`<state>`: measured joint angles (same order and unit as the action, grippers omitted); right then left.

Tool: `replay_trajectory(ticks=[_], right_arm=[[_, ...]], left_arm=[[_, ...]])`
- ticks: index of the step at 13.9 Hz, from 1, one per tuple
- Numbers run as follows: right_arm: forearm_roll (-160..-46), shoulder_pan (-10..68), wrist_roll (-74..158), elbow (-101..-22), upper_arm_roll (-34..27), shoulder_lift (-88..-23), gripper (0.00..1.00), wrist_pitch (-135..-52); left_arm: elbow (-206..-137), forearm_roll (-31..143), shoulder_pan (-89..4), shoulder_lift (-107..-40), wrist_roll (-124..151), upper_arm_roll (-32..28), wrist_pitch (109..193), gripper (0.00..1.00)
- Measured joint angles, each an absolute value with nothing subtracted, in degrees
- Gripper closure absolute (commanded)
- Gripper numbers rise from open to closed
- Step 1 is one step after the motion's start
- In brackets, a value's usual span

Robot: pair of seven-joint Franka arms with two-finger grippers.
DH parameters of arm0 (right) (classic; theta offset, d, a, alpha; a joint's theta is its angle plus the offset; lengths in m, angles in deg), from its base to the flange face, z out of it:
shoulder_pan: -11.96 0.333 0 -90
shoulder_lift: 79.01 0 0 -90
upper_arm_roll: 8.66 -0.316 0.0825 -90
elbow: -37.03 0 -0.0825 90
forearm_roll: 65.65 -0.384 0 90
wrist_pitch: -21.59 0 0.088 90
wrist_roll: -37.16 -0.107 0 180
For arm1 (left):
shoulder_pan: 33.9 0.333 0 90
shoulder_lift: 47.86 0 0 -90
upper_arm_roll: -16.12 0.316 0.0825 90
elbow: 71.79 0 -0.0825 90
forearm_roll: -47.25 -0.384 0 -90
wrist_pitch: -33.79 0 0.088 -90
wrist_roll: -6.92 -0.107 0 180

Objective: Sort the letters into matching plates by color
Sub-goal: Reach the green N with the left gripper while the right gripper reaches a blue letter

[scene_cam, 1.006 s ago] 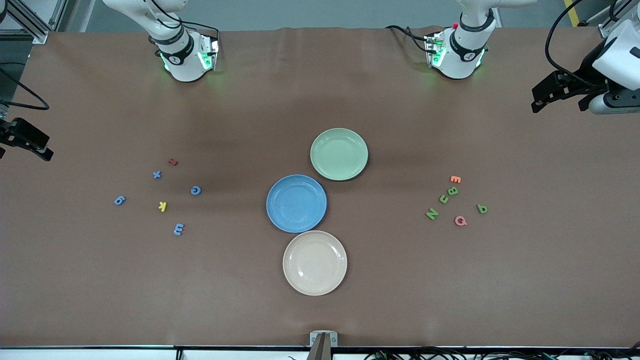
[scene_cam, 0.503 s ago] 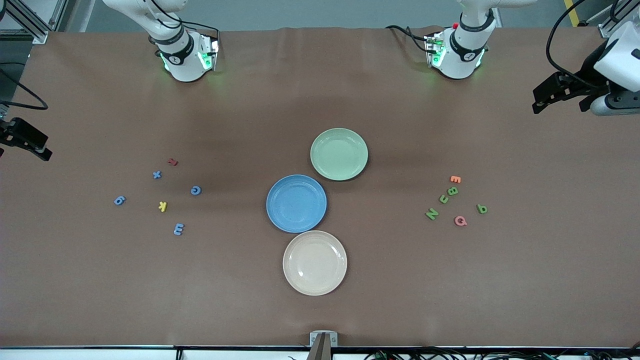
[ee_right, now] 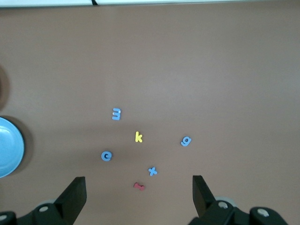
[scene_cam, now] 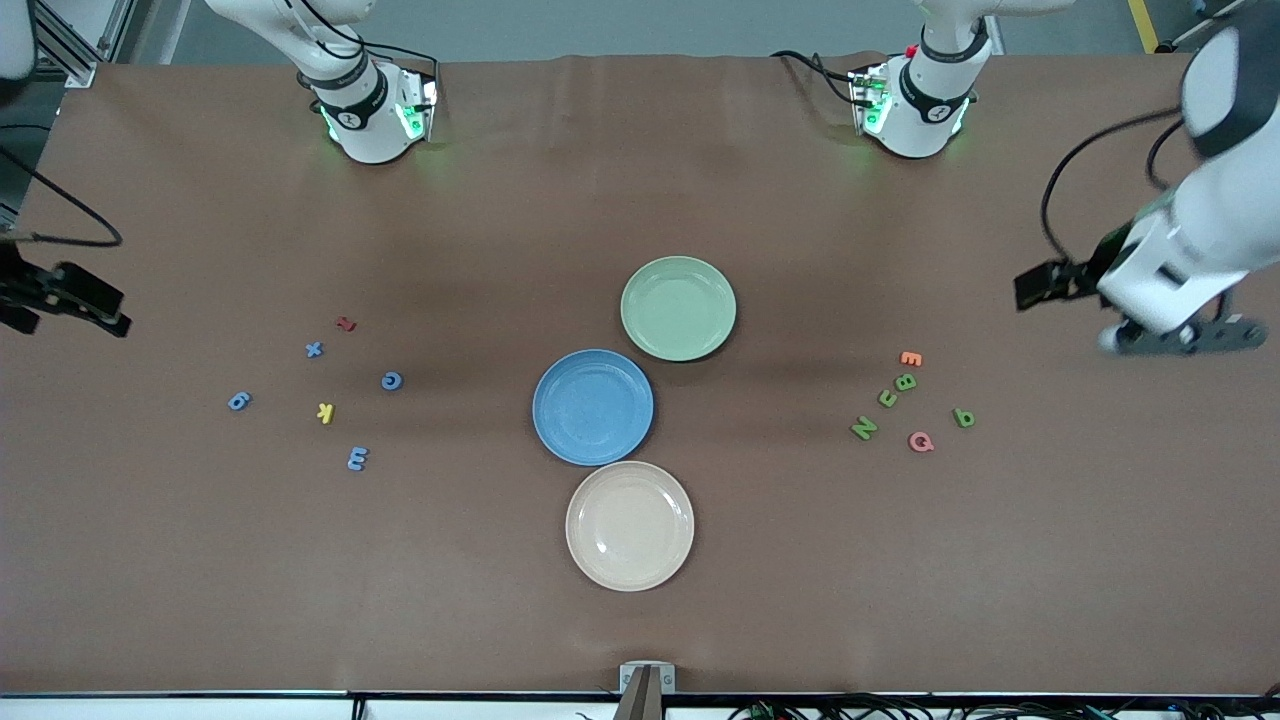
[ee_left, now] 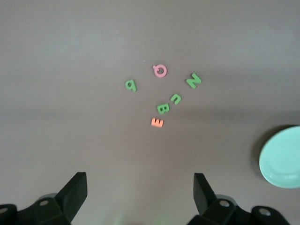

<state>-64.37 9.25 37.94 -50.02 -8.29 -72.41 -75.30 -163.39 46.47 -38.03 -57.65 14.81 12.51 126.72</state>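
Swinging inward since earlier: left hand (ee_left: 138,194), right hand (ee_right: 138,197); both wide open, empty.

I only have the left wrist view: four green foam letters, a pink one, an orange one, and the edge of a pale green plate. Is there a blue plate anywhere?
Observer: Yes. A round blue plate sits beside the pale green plate, nearer to the front camera.
Operator: And blue letters?
Observer: Four small blue foam letters lie toward the right arm's end of the table, with a yellow letter and a red letter among them.
Operator: What is the right arm doing?
Observer: The right gripper is open and holds nothing, high over the table at that end.
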Motion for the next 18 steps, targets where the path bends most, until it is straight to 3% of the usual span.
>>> replay_trajectory(ticks=[4,12,15,18], right_arm=[[-64.5,9.7,37.9,-51.7,-8.6,-64.3,0.0,-78.0],[-66.6,13.9,36.4,-58.2,-8.9,-49.0,0.01,-102.4],[-66.6,14.3,35.8,-58.9,-8.8,-45.0,0.02,-104.8],[-66.7,14.3,35.2,-59.4,-8.7,-43.1,0.05,-106.3]], left_arm=[[-163.8,46.5,-40.5,-66.3,20.3,12.4,134.0,0.0],[-169.6,46.4,-43.1,-74.5,41.6,12.2,149.5,0.0],[-172.9,46.4,-43.1,-76.8,49.8,12.1,156.3,0.02],[-174.1,46.4,-44.3,-79.4,57.3,12.0,160.4,0.1]])
